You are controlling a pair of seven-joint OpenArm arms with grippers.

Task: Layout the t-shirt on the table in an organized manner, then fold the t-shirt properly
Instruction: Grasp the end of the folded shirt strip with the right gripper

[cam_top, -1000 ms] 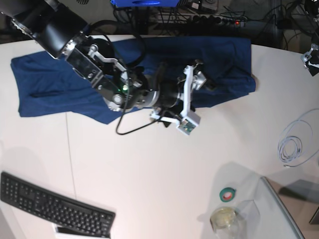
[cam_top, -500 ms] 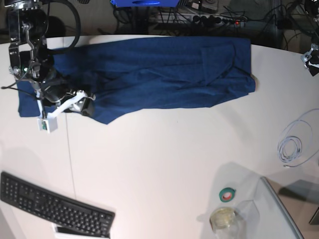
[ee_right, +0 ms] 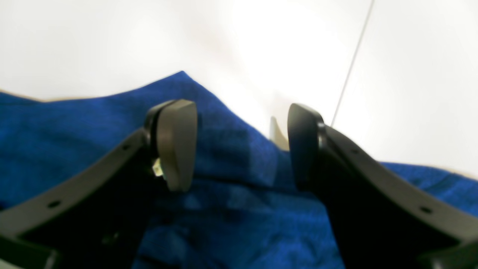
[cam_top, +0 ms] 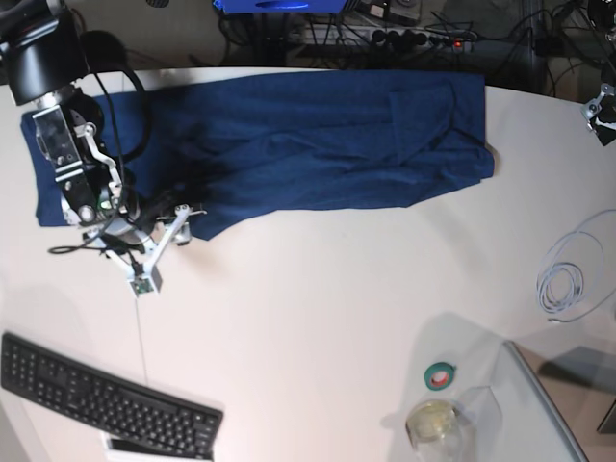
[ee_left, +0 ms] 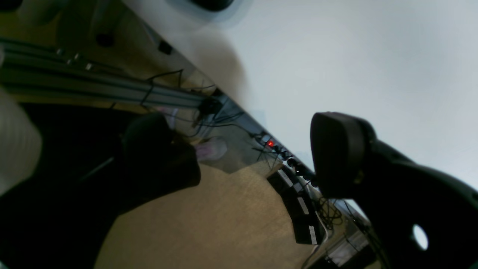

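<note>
Nearest the base camera, a keyboard (cam_top: 106, 404), a roll of tape (cam_top: 440, 375) and a coiled cable (cam_top: 568, 279) sit on the white desk (cam_top: 318, 308), well clear of the work. Further in, the right end effector (ee_right: 239, 149) hangs low over the lower left corner of the t-shirt (cam_top: 289, 144); its jaws stand apart, straddling a raised fold of cloth without pinching it yet. The shirt lies along the far edge of the desk, spread lengthwise but rumpled, with creases and a doubled-over patch at its right end. The left end effector (ee_left: 239, 149) is spread wide, empty, off past the desk edge. I judge the laying-out partly done; smoothing and all the folding remain.
</note>
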